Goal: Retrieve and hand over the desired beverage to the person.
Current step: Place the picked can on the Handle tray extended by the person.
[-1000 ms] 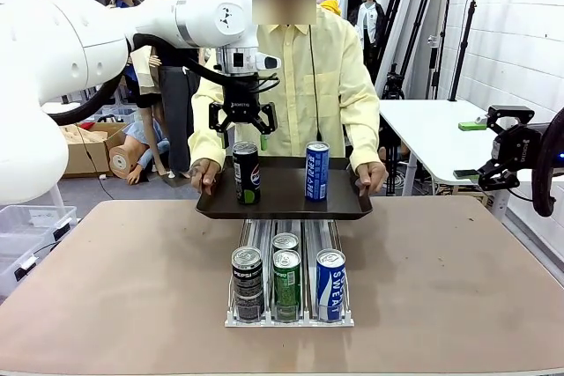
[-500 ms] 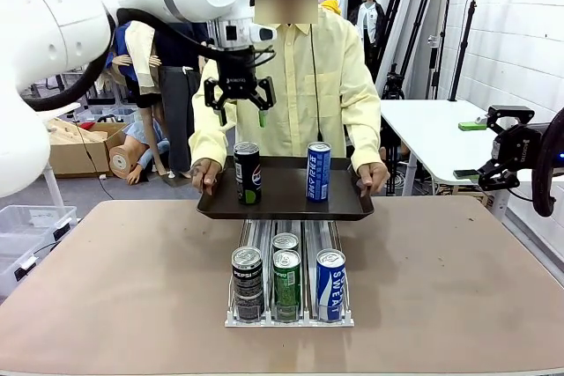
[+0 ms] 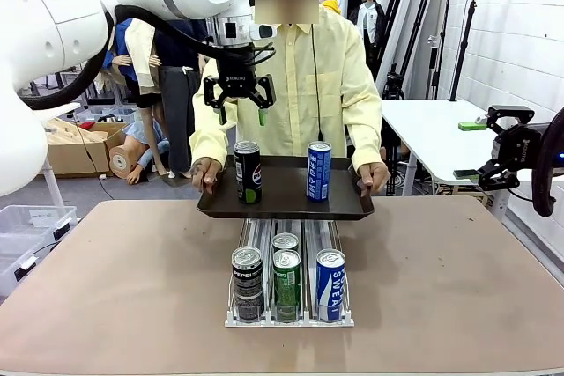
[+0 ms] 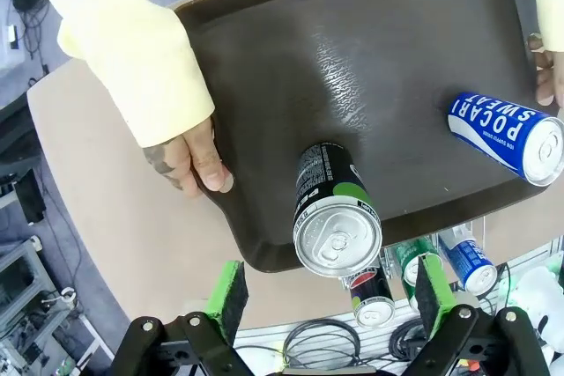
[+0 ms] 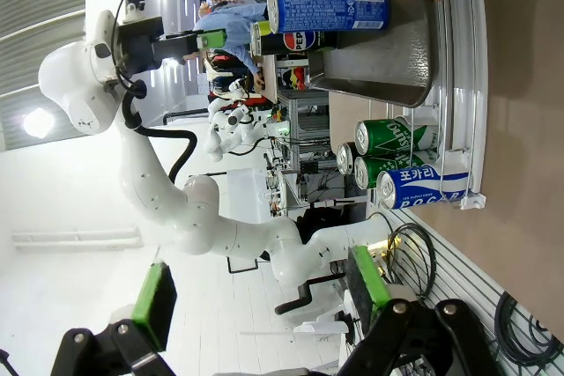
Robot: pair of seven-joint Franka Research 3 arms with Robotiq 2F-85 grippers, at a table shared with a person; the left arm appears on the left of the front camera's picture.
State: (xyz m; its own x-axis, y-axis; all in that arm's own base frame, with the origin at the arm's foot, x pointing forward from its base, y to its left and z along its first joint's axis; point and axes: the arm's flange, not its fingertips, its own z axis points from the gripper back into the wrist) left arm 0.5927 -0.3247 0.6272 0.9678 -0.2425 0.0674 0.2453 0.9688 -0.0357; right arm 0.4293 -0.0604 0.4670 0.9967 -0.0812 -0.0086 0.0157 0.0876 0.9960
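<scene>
— What do we see on our left?
— Our left gripper (image 3: 240,105) hangs spread and empty above the black can (image 3: 248,172) on the person's (image 3: 300,85) tray (image 3: 284,200).
— And right?
— Our right gripper (image 5: 256,301) gapes, holding nothing.

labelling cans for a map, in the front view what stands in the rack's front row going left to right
black pepsi can → green soda can → blue and white pocari sweat can, all upright at the front of the clear plastic rack.
</scene>
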